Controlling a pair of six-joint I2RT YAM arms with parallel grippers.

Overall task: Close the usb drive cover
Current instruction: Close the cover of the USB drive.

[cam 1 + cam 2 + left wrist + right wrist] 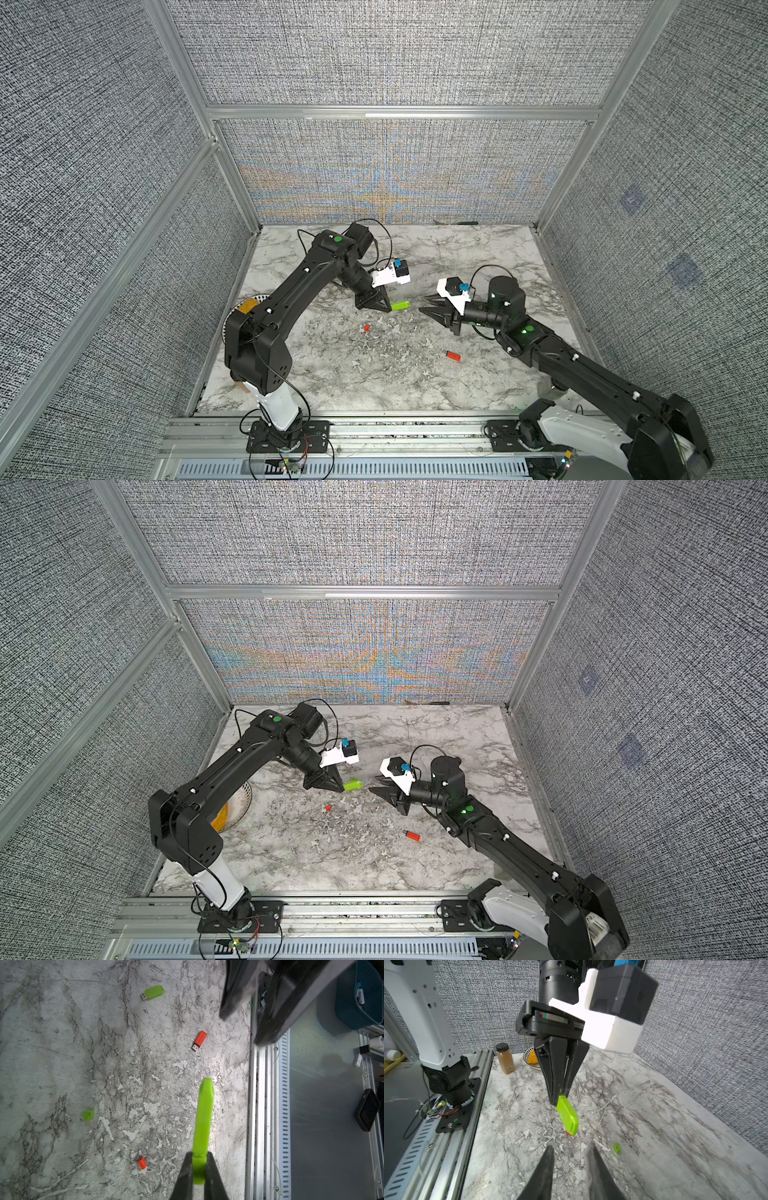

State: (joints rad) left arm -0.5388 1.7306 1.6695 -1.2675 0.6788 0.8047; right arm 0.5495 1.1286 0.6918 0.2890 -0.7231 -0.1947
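The left gripper (198, 1160) had its fingers (185, 1176) clamped on one end of a bright green usb stick (203, 1118), which hung tilted in the air above the counter (353, 382). The right gripper (571, 1148) faced it, its fingers (546, 1167) a narrow gap apart with nothing between them. The cover (142, 1163), a tiny red cap, lay alone on the marble near the left fingers. The usb drive (200, 1040), a red-orange stick with a black collar and its metal plug bare, lay flat well apart from the cover, nearer the right arm. There were one red drive, one red cover and two green sticks. The second green stick (153, 992) lay flat with its plug bare, and one loose green cap (89, 1115) lay apart from it.
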